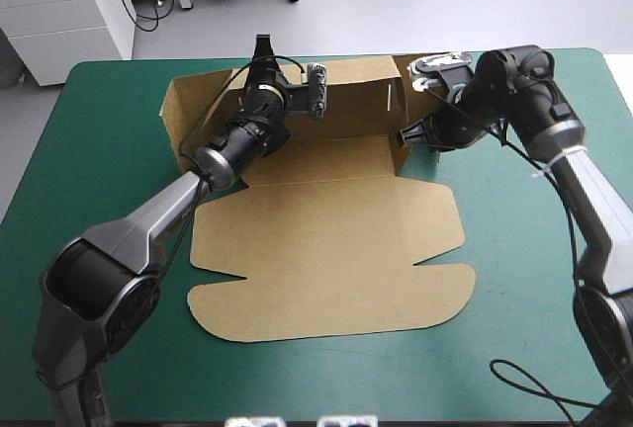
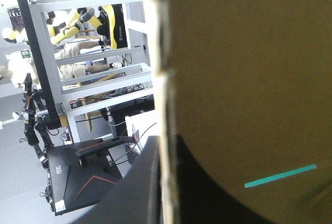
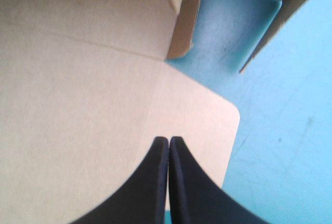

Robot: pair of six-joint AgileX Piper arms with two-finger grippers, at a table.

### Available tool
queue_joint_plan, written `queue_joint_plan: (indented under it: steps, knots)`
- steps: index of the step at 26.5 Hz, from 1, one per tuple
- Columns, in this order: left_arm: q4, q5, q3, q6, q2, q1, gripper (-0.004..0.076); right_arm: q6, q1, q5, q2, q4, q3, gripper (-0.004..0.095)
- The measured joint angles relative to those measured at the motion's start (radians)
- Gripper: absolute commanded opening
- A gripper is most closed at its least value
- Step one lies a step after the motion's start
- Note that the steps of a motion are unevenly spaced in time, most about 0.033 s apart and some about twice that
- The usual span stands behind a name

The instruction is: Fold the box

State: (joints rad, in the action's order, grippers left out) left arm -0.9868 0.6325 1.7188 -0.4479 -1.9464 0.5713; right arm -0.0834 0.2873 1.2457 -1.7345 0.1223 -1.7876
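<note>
The brown box (image 1: 326, 239) lies in the middle of the table with its lid flat toward the near edge. Its far wall (image 1: 346, 101) and left wall stand raised. My left gripper (image 1: 262, 49) is at the top edge of the far wall, shut on the box; in the left wrist view the board (image 2: 249, 68) stands edge-on between the black fingers (image 2: 135, 193). My right gripper (image 1: 404, 136) is shut at the box's right end. In the right wrist view its tip (image 3: 168, 140) rests over a round-cornered flap (image 3: 197, 110), beside a raised side piece (image 3: 181, 22).
Bare teal-green cover (image 1: 534, 279) shows to the right, left and near side of the box, and past the flap (image 3: 290, 105) in the right wrist view. The far wall stands close to the table's far edge.
</note>
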Motion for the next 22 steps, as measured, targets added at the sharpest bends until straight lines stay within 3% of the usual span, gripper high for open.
queue_joint_plan:
  steps: [6, 12, 22]
  knots:
    - [0.0, 0.0, 0.0, 0.0, 0.0, 0.0, -0.0008, -0.039, 0.0, -0.063, 0.252, 0.042, 0.27, 0.0]
    - [0.0, 0.001, 0.0, 0.0, 0.0, 0.0, -0.0008, -0.034, 0.0, -0.183, 0.429, 0.012, 0.318, 0.0]
    - [0.0, 0.002, 0.0, 0.0, 0.0, 0.0, -0.0008, -0.008, 0.0, -0.394, 0.366, 0.01, 0.31, 0.0]
